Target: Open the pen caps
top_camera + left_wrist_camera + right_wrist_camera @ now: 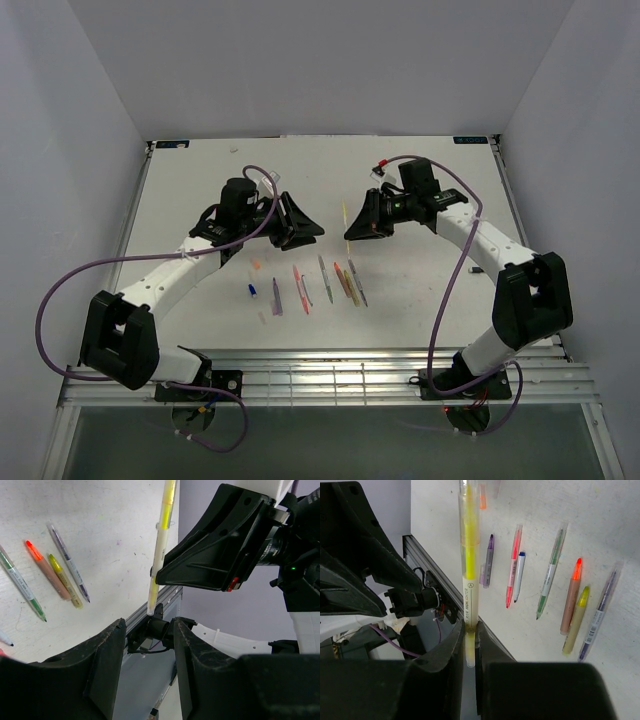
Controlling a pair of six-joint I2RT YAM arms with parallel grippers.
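My right gripper (pixel 470 632) (pixel 353 226) is shut on a yellow pen (pixel 469 555) near its back end and holds it above the table. The pen's long part points away from the jaws, and a clear pen cap (pixel 468 517) sits on its far end. In the left wrist view the yellow pen (pixel 161 545) stands just beyond my left gripper (pixel 149 647) (pixel 300 226). That gripper is open with nothing between its fingers. It hangs to the left of the pen and does not touch it.
Several pens lie in a row on the white table (pixel 420 290): blue (pixel 252 290), purple (pixel 277 298), red (pixel 301 288), green (pixel 324 279), orange (pixel 340 279) and yellow (pixel 348 285). A small orange cap (pixel 482 497) lies loose. A metal rail (pixel 330 375) runs along the near edge.
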